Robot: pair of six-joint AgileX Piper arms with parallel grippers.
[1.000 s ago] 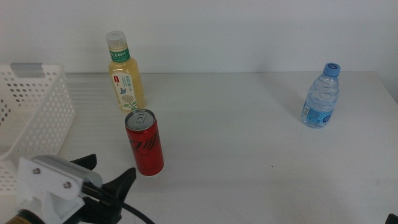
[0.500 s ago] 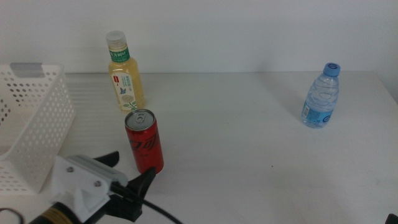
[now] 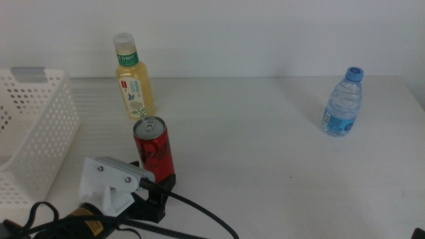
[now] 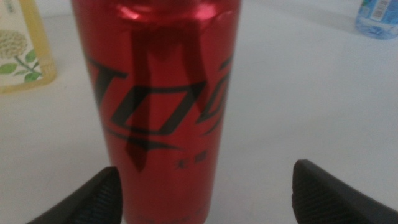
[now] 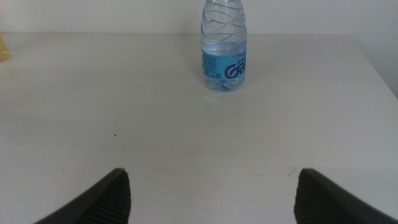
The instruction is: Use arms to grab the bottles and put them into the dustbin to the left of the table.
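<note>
A slim red can point(image 3: 154, 150) stands upright on the white table point(image 3: 265, 166). My left gripper point(image 3: 157, 187) is low on the table with its jaws open around the can's base. In the left wrist view the can point(image 4: 155, 93) fills the space between the open jaws of the left gripper point(image 4: 205, 190), closer to one jaw. A yellow-drink bottle point(image 3: 134, 79) stands behind the can. A small water bottle point(image 3: 343, 103) stands at the far right. My right gripper point(image 5: 211, 190) is open and empty, facing the water bottle point(image 5: 224, 50) from a distance. The white dustbin point(image 3: 33, 133) is at the left.
The yellow bottle point(image 4: 22, 50) stands close behind the can, beside the dustbin's far corner. The left arm's black cable point(image 3: 199, 216) trails along the table's front. The table's right edge point(image 3: 418, 99) is just past the water bottle.
My left gripper has moved right and forward along the table front until its open jaws reach the red can's base. The bottles, can and dustbin have not moved.
</note>
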